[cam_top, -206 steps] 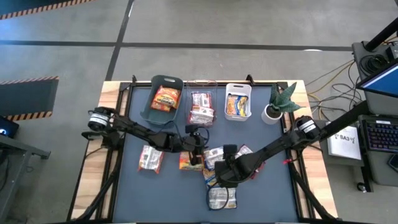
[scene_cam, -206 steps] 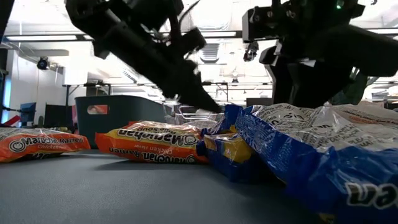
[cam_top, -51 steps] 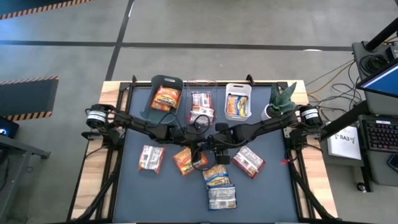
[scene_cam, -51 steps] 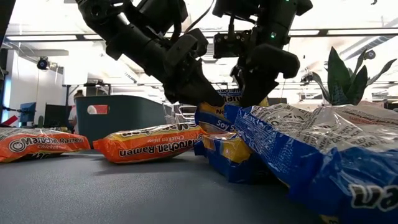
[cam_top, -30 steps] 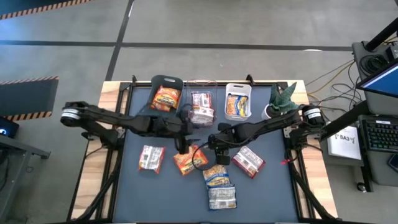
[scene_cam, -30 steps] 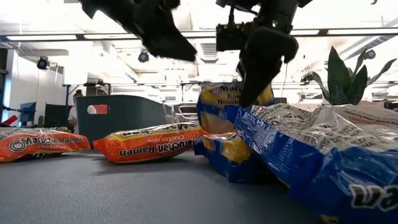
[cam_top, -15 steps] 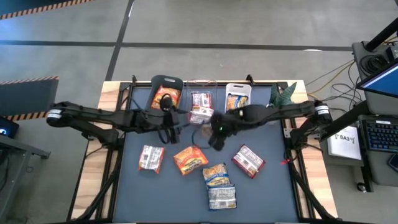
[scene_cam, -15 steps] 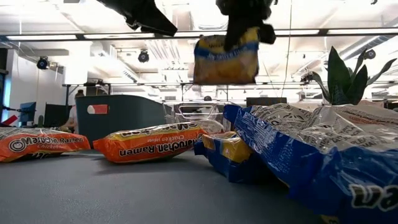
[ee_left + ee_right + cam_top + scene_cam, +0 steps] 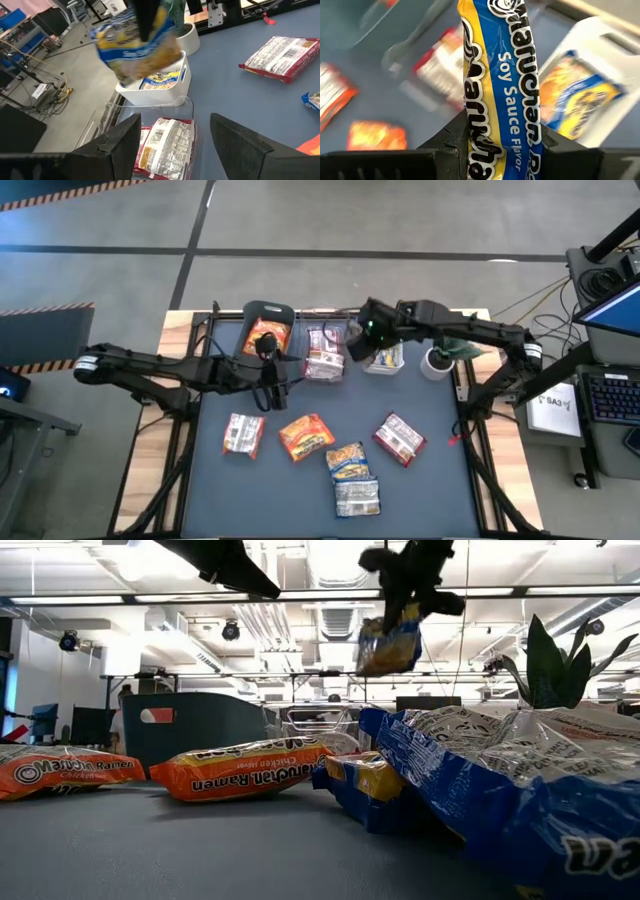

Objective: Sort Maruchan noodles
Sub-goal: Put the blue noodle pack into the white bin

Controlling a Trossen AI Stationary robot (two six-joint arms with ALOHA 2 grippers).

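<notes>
My right gripper (image 9: pixel 365 340) is shut on a yellow-and-blue Maruchan soy sauce packet (image 9: pixel 496 75) and holds it high over the far edge, by the white bin (image 9: pixel 385 352). That bin has another yellow-and-blue packet (image 9: pixel 159 81) inside. My left gripper (image 9: pixel 175 145) hangs open and empty near the clear bin (image 9: pixel 322 352), which holds red-and-white packets (image 9: pixel 162 150). The teal bin (image 9: pixel 265 335) holds an orange one. Several packets lie flat on the mat: red-and-white (image 9: pixel 241 434), orange (image 9: pixel 305 435), and yellow-and-blue (image 9: pixel 347 462). My right gripper pinches the yellow-and-blue packet between its two fingers, on the two flat faces near the packet's upper end (image 9: pixel 487 150). The fingers (image 9: pixel 410 580) slant down from above. The packet (image 9: pixel 388 640) hangs below them, lifted clear of the table and tilted a little.
A potted plant (image 9: pixel 445 350) stands at the far right corner beside the white bin. A red-and-white packet (image 9: pixel 400 438) and two more packets (image 9: pixel 357 498) lie on the mat's right half. The mat's near left part is bare.
My right gripper has lifted the yellow-and-blue packet off the pile at the mat's middle and carried it up and toward the far edge, rolling its wrist; the packet now hangs by the white bin. My left gripper has risen and drawn back toward the far left, then stopped.
</notes>
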